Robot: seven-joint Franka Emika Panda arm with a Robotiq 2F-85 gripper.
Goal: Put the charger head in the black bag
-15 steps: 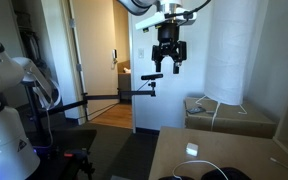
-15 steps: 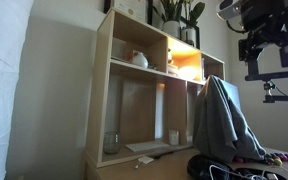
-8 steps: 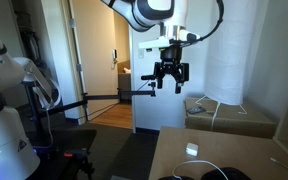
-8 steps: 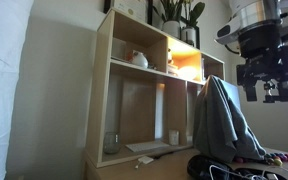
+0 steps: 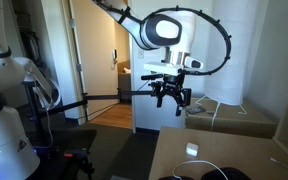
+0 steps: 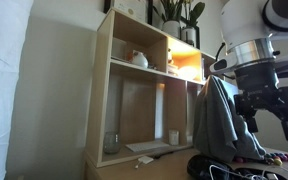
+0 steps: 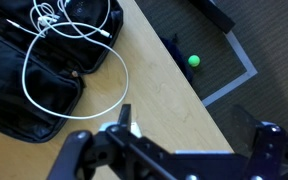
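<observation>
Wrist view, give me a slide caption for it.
Open gripper above a wooden table, black bag and looped white cord at left.

Wooden shelf unit beside white wall

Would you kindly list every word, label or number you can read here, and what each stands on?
None can be read in any view.
The black bag and white cord in the wrist view show no lettering.
The charger head and the things on the wooden shelf are too small to show print.
</observation>
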